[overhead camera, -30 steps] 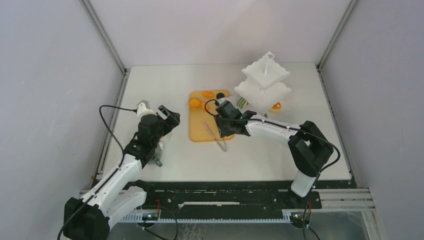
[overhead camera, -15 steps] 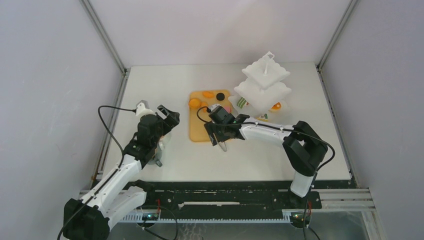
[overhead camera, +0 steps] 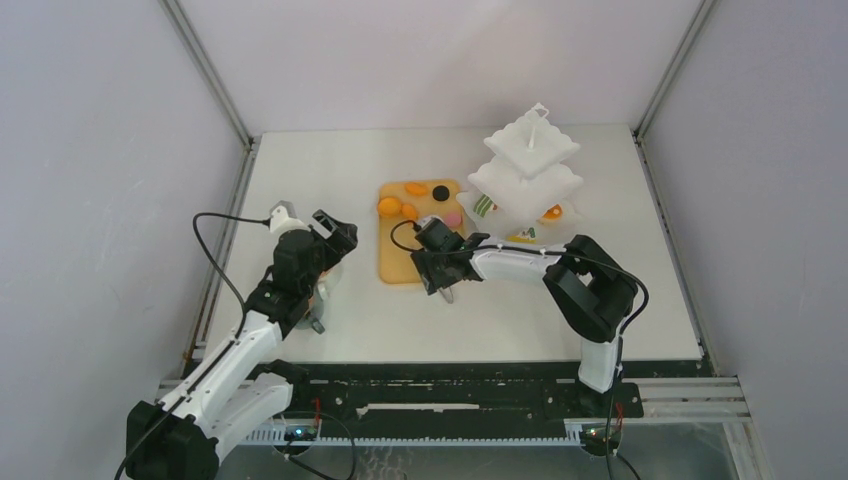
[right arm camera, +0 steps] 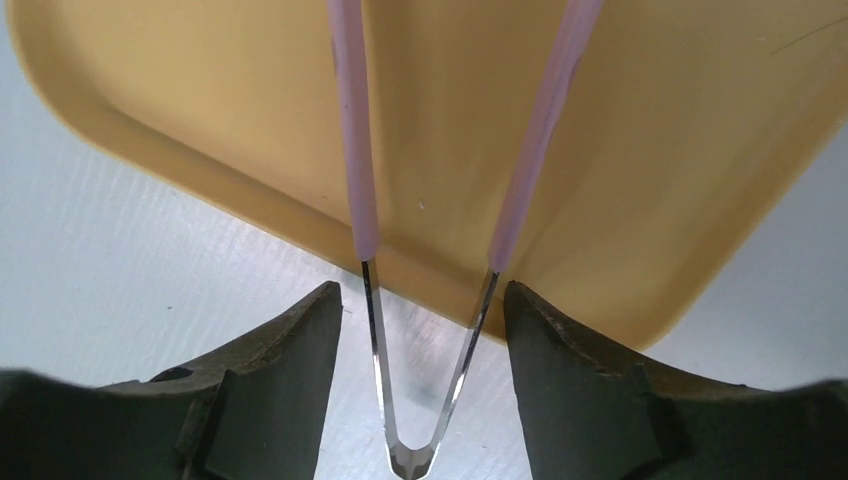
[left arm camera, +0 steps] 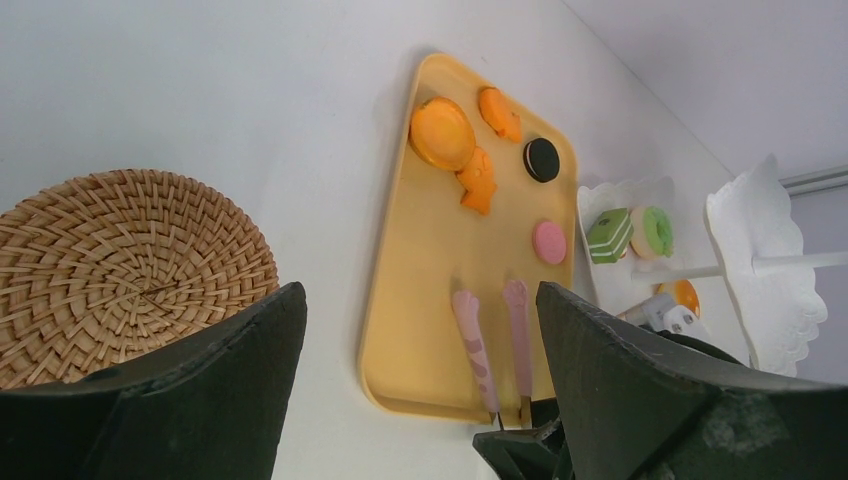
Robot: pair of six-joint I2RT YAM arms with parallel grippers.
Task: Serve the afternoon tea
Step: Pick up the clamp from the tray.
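Observation:
Toy pastries lie on the far half of a tan board [overhead camera: 400, 262]: orange tarts [overhead camera: 388, 206] [left arm camera: 442, 133], a black round [overhead camera: 440, 192] [left arm camera: 541, 159] and a pink round [left arm camera: 549, 241]. A green cake [left arm camera: 609, 233] and a green donut [left arm camera: 656, 230] sit on the white tiered stand [overhead camera: 530, 170]. A wicker coaster [left arm camera: 120, 270] lies below my left gripper [left arm camera: 420, 300], which hangs open and empty left of the board. My right gripper [right arm camera: 420, 330] [overhead camera: 443, 283] is low at the board's near edge. It is open, its fingers on either side of the pink tongs' [right arm camera: 355, 150] metal bend without touching.
The tongs [left arm camera: 475, 345] lie with their pink tips on the board and their bend over the table. Another orange pastry [left arm camera: 683, 295] is on the stand's lowest tier. Walls and frame posts [overhead camera: 205, 70] close in the table on three sides.
My right gripper has come left and nearer, from over the board down to the tongs' near end, and its jaws have widened. The left arm has hardly moved.

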